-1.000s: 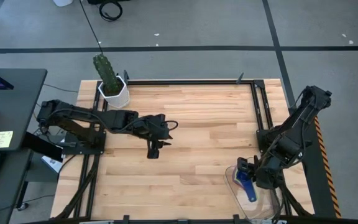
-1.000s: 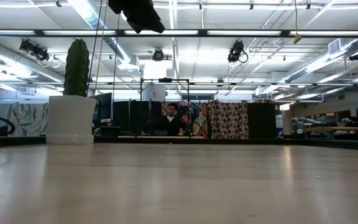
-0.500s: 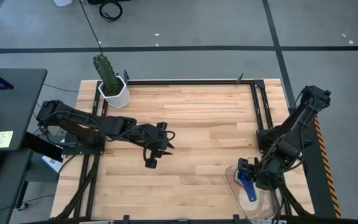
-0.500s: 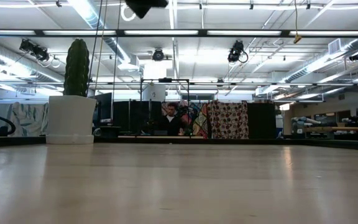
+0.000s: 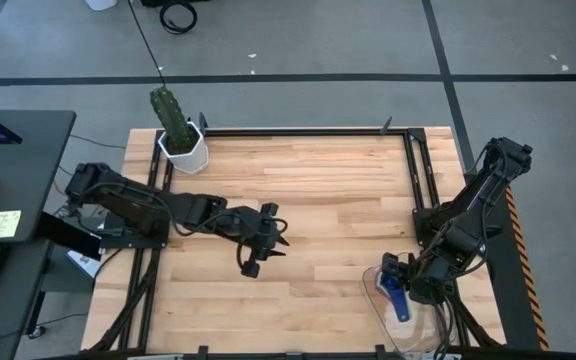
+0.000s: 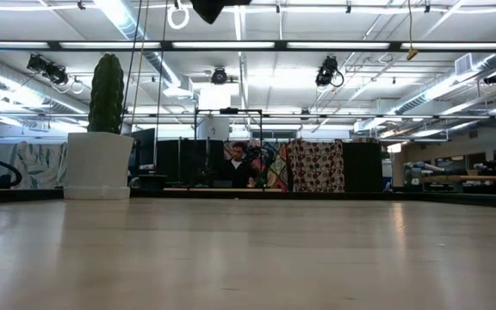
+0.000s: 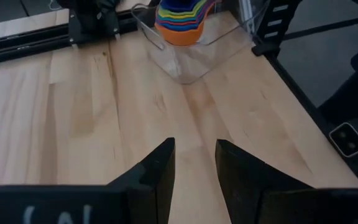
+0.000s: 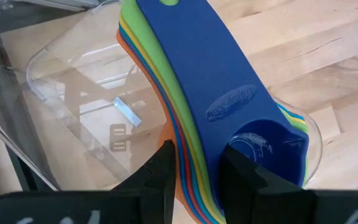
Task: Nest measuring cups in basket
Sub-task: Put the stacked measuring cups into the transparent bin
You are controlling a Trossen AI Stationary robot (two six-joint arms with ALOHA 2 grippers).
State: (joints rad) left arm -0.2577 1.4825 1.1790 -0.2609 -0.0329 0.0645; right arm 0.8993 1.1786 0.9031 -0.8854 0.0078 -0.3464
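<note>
Several measuring cups are nested into one stack (image 8: pixel 210 93), a blue one on top and an orange one (image 7: pixel 179 34) at the bottom. The stack is held up at the opening of the clear basket (image 5: pixel 420 325) at the table's near right corner. My right gripper (image 5: pixel 398 285) is over the basket, shut on the stack. Whether the stack's bottom rests on the basket floor, I cannot tell. My left gripper (image 5: pixel 280 245) hovers open above the middle of the table, pointing toward the basket (image 7: pixel 197 59), with nothing between its fingers. My right gripper holds the stacked cups where the handles meet the bowls (image 8: pixel 207 158), pinched between its two fingers. One finger (image 8: pixel 163 165) is on the stack's outer side, the other (image 8: pixel 241 168) at the blue bowl. It comes steeply from above. The handles (image 8: pixel 185 43) point away, over the basket.
A white pot with a cactus (image 5: pixel 180 145) stands at the table's far left corner. Black frame rails (image 5: pixel 413 170) run along the table's right and far edges. The wood between the two arms is bare. A person sits in the room behind the table (image 6: pixel 238 164).
My left gripper has swung toward the table's near edge and a little toward the basket, staying open and tipping slightly.
</note>
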